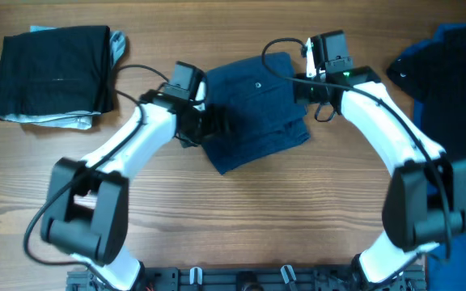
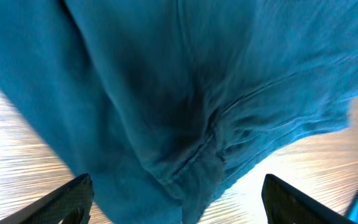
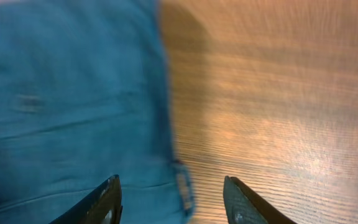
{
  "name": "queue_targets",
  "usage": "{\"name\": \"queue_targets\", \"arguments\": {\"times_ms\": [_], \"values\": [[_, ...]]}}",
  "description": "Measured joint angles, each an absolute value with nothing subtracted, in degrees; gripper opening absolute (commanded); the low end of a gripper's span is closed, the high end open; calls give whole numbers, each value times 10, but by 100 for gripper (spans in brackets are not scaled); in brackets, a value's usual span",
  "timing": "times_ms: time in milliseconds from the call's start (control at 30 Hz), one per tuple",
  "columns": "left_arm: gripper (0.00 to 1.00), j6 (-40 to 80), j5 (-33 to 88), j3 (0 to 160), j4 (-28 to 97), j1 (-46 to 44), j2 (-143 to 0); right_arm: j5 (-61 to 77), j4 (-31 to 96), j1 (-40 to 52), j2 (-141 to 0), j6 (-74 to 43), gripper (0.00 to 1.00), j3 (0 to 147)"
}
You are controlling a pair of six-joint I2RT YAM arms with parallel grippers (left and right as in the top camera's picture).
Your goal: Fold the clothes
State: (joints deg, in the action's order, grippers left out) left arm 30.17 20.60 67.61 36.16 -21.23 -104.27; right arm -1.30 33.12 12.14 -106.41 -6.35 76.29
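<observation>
The shorts [image 1: 257, 121] are matt navy denim-like cloth (softly creased) on a smooth, grained wooden table [image 1: 298, 210].

Bright, even light is falling on my counter [image 1: 241, 202]. My right wrist view is blurring throughout, glare shining off the wood at centre right; my left wrist view is showing shadow mid-frame.

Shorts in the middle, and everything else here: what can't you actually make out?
Shorts, overhead: left arm and right arm cover its side edges; the top fold hides layers underneath.
Shorts, right wrist view: blurred, stitching unreadable.
Dark clothes pile, overhead: cut off by the right frame edge.
Black folded garment, overhead: pale item beneath barely shows.
</observation>
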Motion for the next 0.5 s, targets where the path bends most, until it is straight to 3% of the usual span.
{"name": "queue_targets", "arguments": {"times_ms": [133, 367, 500], "values": [[88, 303, 209, 676, 346, -221, -1061, 23, 329, 81, -1075, -44, 69, 763], [80, 313, 209, 676, 338, -230, -1062, 166, 336, 33, -1082, 30, 68, 763], [79, 320, 209, 676, 336, -230, -1062, 208, 336, 33, -1124, 63, 61, 763]]}}
